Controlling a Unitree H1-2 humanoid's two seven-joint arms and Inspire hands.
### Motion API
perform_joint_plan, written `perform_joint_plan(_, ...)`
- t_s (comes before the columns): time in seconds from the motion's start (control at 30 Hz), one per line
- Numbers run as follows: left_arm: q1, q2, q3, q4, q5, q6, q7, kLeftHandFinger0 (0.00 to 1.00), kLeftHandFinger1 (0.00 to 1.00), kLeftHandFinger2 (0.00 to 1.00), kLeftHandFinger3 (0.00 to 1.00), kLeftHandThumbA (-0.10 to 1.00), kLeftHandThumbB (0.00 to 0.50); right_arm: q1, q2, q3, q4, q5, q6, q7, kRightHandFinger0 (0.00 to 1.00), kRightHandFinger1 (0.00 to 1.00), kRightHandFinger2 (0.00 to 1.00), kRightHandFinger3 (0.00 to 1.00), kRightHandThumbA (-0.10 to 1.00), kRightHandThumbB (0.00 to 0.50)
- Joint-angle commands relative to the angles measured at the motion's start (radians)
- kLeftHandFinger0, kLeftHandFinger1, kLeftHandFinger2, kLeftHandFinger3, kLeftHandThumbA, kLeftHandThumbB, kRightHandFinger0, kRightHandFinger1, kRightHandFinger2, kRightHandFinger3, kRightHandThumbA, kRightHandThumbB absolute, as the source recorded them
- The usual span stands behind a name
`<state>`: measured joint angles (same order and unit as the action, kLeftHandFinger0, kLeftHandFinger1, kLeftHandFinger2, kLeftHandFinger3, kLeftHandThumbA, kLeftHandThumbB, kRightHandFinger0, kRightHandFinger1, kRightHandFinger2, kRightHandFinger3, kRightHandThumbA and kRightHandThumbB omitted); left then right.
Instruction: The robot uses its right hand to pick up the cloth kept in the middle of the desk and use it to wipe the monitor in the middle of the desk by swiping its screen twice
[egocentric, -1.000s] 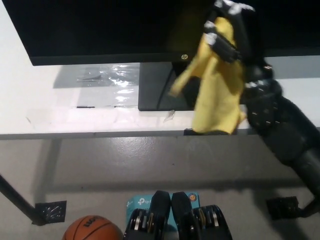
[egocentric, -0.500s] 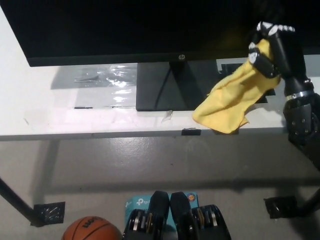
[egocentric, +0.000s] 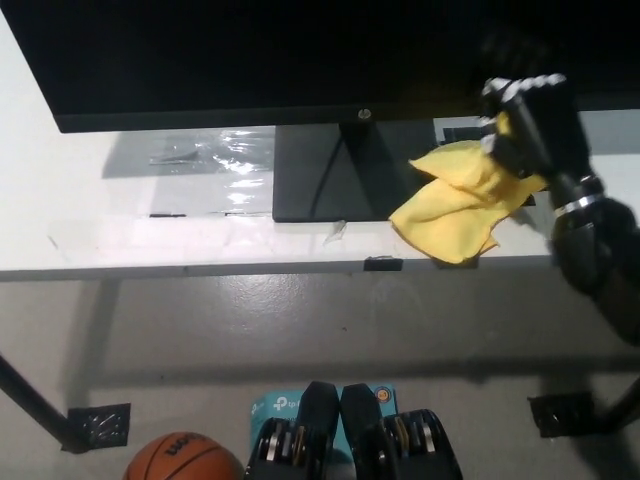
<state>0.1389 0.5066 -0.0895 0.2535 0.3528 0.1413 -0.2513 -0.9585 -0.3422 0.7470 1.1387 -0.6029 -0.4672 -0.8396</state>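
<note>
Yellow cloth (egocentric: 455, 215) at right of centre in the frame, crumpled and spread in loose folds on the white desk (egocentric: 120, 235), lower edge close to the desk's front edge, left part just beside the monitor's black base (egocentric: 335, 180). Upper right corner of the cloth gathered up into the black right hand (egocentric: 528, 128), fingers curled around that bunch and gripping it. Hand at the upper right of the frame, just under the lower edge of the monitor (egocentric: 250, 55), back of the hand toward the camera, wrist angled down and to the right, dark forearm running off toward the right edge. Whether the hand touches the screen: cannot tell. Left hand nowhere in the frame.

Monitor filling the top of the frame, screen dark, small logo in the middle of its lower bezel. Patch of crinkled clear plastic film (egocentric: 215, 160) on the desk left of the base, catching the light. Small black clip (egocentric: 382, 264) on the desk's front edge, below the base. Below the desk, grey floor (egocentric: 300, 330); orange basketball (egocentric: 180, 458) at the lower left, a black desk foot with a plate (egocentric: 98, 424) beside it, a teal box (egocentric: 275, 408) at the bottom centre, another black foot (egocentric: 565, 412) at the lower right.
</note>
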Motion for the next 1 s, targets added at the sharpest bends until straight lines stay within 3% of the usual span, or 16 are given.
perform_joint_plan(0.0,0.000,0.019,0.014,-0.016,0.003,-0.032,0.040,1.00,1.00,0.99,0.86,0.36,0.259,0.013,0.020,0.007,-0.026,-0.039,-0.003,0.046,0.20,0.36,0.62,0.90,-0.10,0.000)
perform_joint_plan(0.03,-0.003,0.019,0.016,-0.019,0.003,-0.027,0.039,1.00,1.00,0.99,0.86,0.36,0.258,0.028,0.018,0.008,-0.060,-0.033,-0.003,0.080,0.26,0.47,0.66,1.00,-0.08,0.009)
perform_joint_plan(0.07,-0.009,0.021,0.018,-0.020,0.001,-0.025,0.038,1.00,1.00,0.99,0.86,0.36,0.259,0.036,0.015,0.007,-0.091,-0.019,-0.003,0.102,0.26,0.47,0.60,1.00,-0.03,0.000)
perform_joint_plan(0.1,-0.009,0.021,0.017,-0.021,0.003,-0.025,0.039,1.00,1.00,0.99,0.86,0.36,0.258,0.050,0.010,0.002,-0.122,-0.026,-0.003,0.132,0.32,0.52,0.63,1.00,0.04,0.000)
perform_joint_plan(0.17,-0.009,0.023,0.014,-0.018,0.006,-0.033,0.040,1.00,1.00,0.99,0.87,0.38,0.257,0.098,-0.007,-0.015,-0.235,-0.051,-0.003,0.192,0.64,0.79,0.82,1.00,0.35,0.000)
perform_joint_plan(0.2,-0.009,0.024,0.012,-0.020,0.009,-0.027,0.037,1.00,1.00,0.99,0.88,0.39,0.254,0.117,-0.017,-0.020,-0.289,-0.066,0.015,0.214,0.76,0.92,0.94,1.00,0.42,0.013)
perform_joint_plan(0.23,-0.009,0.025,0.011,-0.021,0.010,-0.025,0.036,1.00,1.00,1.00,0.88,0.39,0.255,0.128,-0.022,-0.027,-0.318,-0.073,0.026,0.229,0.82,0.96,0.98,1.00,0.46,0.015)
perform_joint_plan(0.3,-0.012,0.025,0.013,-0.025,0.012,-0.019,0.037,1.00,1.00,1.00,0.88,0.39,0.258,0.166,-0.045,-0.033,-0.444,-0.108,0.089,0.289,1.00,1.00,1.00,1.00,0.64,0.053)
perform_joint_plan(0.37,-0.015,0.024,0.011,-0.019,0.014,-0.021,0.039,1.00,1.00,0.99,0.88,0.40,0.258,0.205,-0.071,-0.049,-0.564,-0.113,0.167,0.397,1.00,1.00,1.00,1.00,0.78,0.112)
perform_joint_plan(0.47,-0.011,0.023,0.014,-0.034,0.009,-0.007,0.031,1.00,1.00,1.00,0.89,0.40,0.255,0.229,-0.086,-0.068,-0.629,-0.128,0.227,0.463,1.00,1.00,1.00,1.00,0.80,0.142)
perform_joint_plan(0.5,-0.010,0.021,0.018,-0.030,0.002,-0.013,0.033,1.00,1.00,1.00,0.88,0.40,0.262,0.234,-0.091,-0.071,-0.637,-0.144,0.260,0.483,1.00,1.00,1.00,1.00,0.92,0.219)
perform_joint_plan(0.57,-0.012,0.025,0.015,-0.029,0.007,-0.008,0.031,1.00,1.00,1.00,0.88,0.40,0.258,0.245,-0.093,-0.080,-0.657,-0.179,0.326,0.514,1.00,1.00,1.00,1.00,1.00,0.285)
perform_joint_plan(0.63,-0.012,0.024,0.015,-0.028,0.006,-0.008,0.032,1.00,1.00,1.00,0.87,0.39,0.261,0.249,-0.093,-0.088,-0.662,-0.204,0.354,0.521,1.00,1.00,1.00,1.00,1.00,0.410)
perform_joint_plan(0.67,-0.013,0.024,0.015,-0.028,0.006,-0.009,0.030,1.00,1.00,1.00,0.88,0.39,0.258,0.248,-0.092,-0.091,-0.659,-0.223,0.370,0.520,1.00,1.00,1.00,1.00,1.00,0.450)
perform_joint_plan(0.77,-0.015,0.022,0.021,-0.031,-0.007,0.004,0.021,1.00,1.00,1.00,0.89,0.39,0.261,0.250,-0.089,-0.107,-0.673,-0.248,0.411,0.552,1.00,1.00,1.00,1.00,1.00,0.500)
perform_joint_plan(0.97,-0.020,0.023,0.015,-0.032,0.003,0.011,0.022,1.00,1.00,1.00,0.88,0.39,0.259,0.252,-0.089,-0.127,-0.716,-0.307,0.492,0.631,1.00,1.00,1.00,1.00,1.00,0.500)
